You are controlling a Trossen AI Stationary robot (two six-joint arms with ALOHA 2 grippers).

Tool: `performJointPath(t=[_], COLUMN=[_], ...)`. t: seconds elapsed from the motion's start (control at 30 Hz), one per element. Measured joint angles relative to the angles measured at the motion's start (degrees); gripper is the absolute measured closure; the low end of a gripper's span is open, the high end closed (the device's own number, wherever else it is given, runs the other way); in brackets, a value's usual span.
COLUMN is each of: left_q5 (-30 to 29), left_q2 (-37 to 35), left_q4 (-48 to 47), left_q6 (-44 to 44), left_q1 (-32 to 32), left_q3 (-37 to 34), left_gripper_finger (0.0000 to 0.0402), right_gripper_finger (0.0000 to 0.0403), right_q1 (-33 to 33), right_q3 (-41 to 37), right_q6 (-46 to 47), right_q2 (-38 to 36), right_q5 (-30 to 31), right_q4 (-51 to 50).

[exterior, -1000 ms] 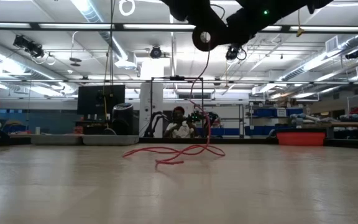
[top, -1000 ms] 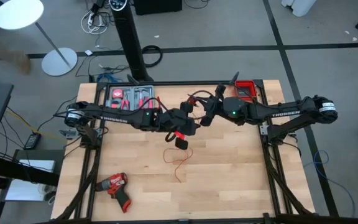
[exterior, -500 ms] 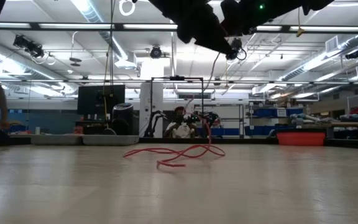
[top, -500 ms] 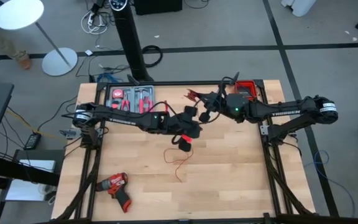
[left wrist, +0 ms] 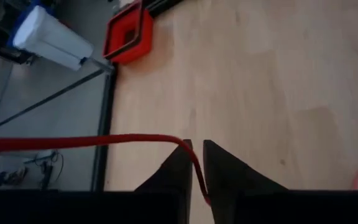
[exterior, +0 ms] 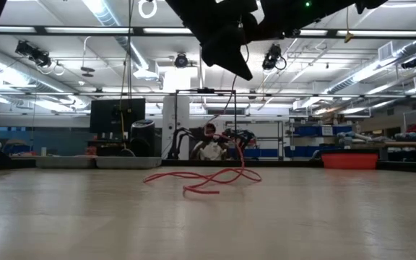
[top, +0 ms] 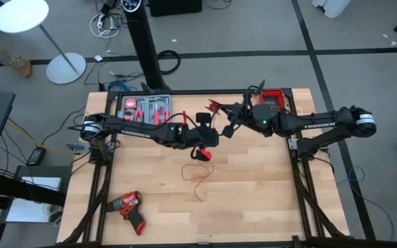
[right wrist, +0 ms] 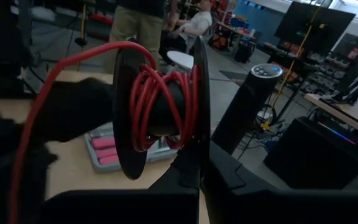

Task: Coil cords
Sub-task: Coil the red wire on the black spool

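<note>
Red wire (left wrist: pixel 135 139) runs between the left gripper (left wrist: pixel 194 163)'s fingers, which stand a narrow slit apart around it, a loose guide more than a clamp. The right gripper (right wrist: pixel 199 163), fingers clenched, holds a black spool (right wrist: pixel 160 112) by its flange, several red turns already wound on. From centre frame in the high view, the slack trails down to loose loops on the table (top: pixel 253 186). Thin, light and springy, it should slide easily; best pinched close to the spool.

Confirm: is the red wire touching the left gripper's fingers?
Touching. Left wrist view shows the red wire running between the left gripper's fingers, against them.
</note>
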Motion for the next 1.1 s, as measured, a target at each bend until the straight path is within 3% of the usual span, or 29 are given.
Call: performJointPath(t=[0.3,0.7,0.87,1.1], left_q5=[1.16,1.05,-4.23,-4.45], left_q2=[0.0,0.0,0.0,0.0], left_q4=[-4.53,5.04,6.37,4.29], left_q6=[-0.69,-1.47,-2.82,-4.35], left_q1=[-3.27,-7.84,-8.37,-9.1], left_q3=[-0.01,-0.02,-0.04,-0.07], left_gripper_finger=[0.0344,0.0344,0.0344,0.0344], right_gripper_finger=[0.0403,0.0403,0.0403,0.0403], right_q1=[0.03,-0.07,0.69,1.87], right_q3=[0.0,0.0,0.0,0.0], right_q6=[-0.91,4.58,4.71,3.56], right_q2=[-6.26,-9.38,-9.53,-10.03], right_q5=[2.98,4.07,4.21,5.99], right_q4=[-6.83,-7.09,-6.84,-8.89])
